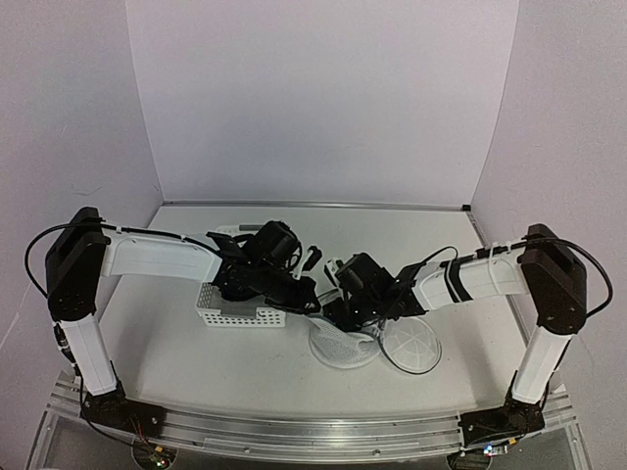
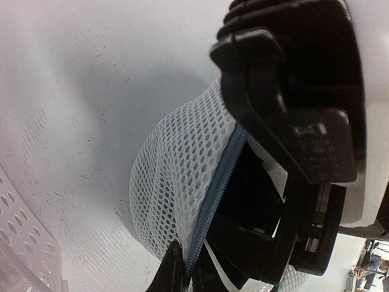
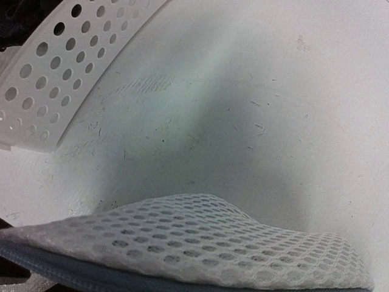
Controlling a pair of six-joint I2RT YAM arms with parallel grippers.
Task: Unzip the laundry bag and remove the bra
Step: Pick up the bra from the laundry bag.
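The laundry bag (image 1: 343, 348) bulges open on the table below my two grippers, with its round mesh flap (image 1: 411, 345) spread out to the right. In the left wrist view the bag's white mesh (image 2: 176, 176) and its grey-blue zipper (image 2: 222, 182) fill the middle. My left gripper (image 2: 188, 271) is shut on the zipper edge. My right gripper (image 1: 345, 311) sits at the bag's opening, and its black body (image 2: 292, 109) looms over the mesh. Mesh (image 3: 200, 237) hides its fingers in the right wrist view. The bra cannot be made out; the dark opening could be gripper or fabric.
A white perforated plastic basket (image 1: 235, 313) stands just left of the bag, under my left arm. It also shows in the left wrist view (image 2: 18, 213) and in the right wrist view (image 3: 67, 67). White walls close in the back and both sides.
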